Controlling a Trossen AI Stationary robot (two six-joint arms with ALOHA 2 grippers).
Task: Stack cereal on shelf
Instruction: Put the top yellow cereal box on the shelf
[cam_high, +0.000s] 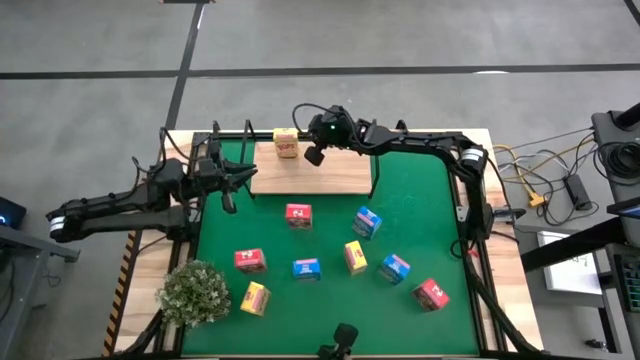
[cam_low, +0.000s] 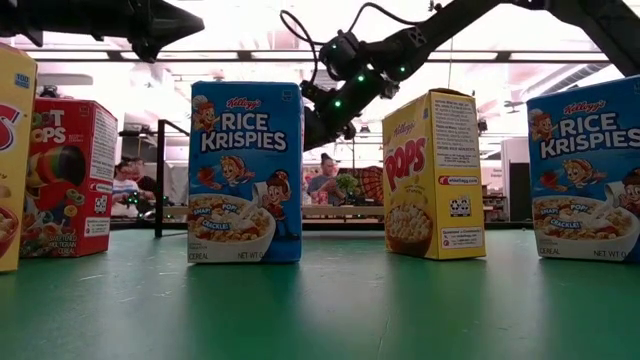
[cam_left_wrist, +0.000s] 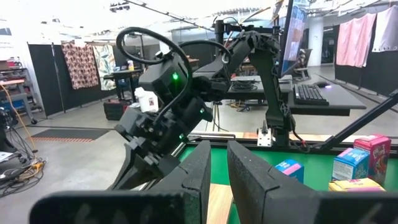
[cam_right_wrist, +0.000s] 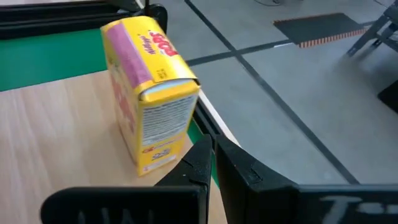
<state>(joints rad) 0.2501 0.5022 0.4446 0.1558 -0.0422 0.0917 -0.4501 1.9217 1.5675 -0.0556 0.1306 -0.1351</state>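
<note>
One yellow cereal carton (cam_high: 286, 143) stands on its base on the wooden shelf board (cam_high: 330, 178), near the board's far edge; it also shows in the right wrist view (cam_right_wrist: 149, 93). My right gripper (cam_high: 315, 155) hovers just right of it above the board, shut and empty; its fingers (cam_right_wrist: 202, 155) are beside the carton's lower corner. My left gripper (cam_high: 235, 182) is shut and empty, off the board's left end. Several more cartons stand on the green mat (cam_high: 420, 200): red (cam_high: 298, 215), blue (cam_high: 366, 222), yellow (cam_high: 355, 257) among them.
A bushy plant (cam_high: 195, 290) stands at the mat's near left corner. The black wire frame (cam_high: 375, 175) rises at the board's right end. In the low view cartons stand in a row, blue (cam_low: 245, 170) and yellow (cam_low: 435, 175). People sit in the room behind.
</note>
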